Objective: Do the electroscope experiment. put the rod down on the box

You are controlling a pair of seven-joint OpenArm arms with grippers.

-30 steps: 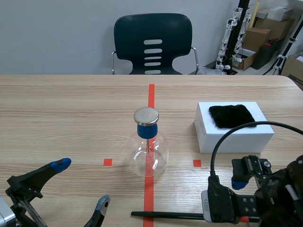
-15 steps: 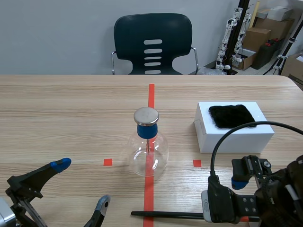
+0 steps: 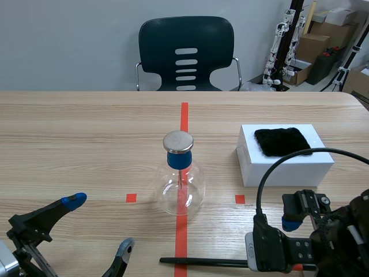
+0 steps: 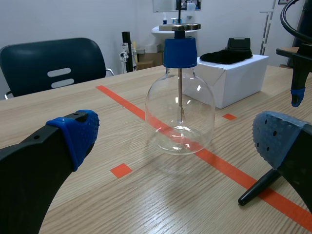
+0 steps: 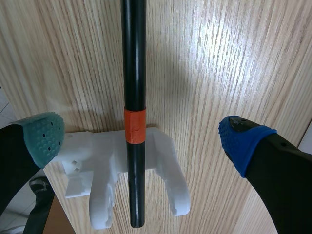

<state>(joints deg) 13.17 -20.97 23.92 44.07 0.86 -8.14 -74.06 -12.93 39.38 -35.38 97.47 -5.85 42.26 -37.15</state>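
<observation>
Left arm (image 3: 23,228): low over the table's (image 3: 86,127) near left corner, pointing toward its middle.
Left gripper (image 3: 99,225): fingers spread wide, blue pad (image 3: 74,200) farther in, grey pad (image 3: 124,248) closer to the near edge.
Right arm (image 3: 340,236): low at the near right corner.
Right gripper (image 5: 144,137): facing straight down at the table, fingers spread wide.

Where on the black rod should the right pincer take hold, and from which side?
Probably best: grip the rod at the orange band, coming straight down from above. It lies across the white cradle, lifted off the table, and the open right pincer straddles it.
</observation>
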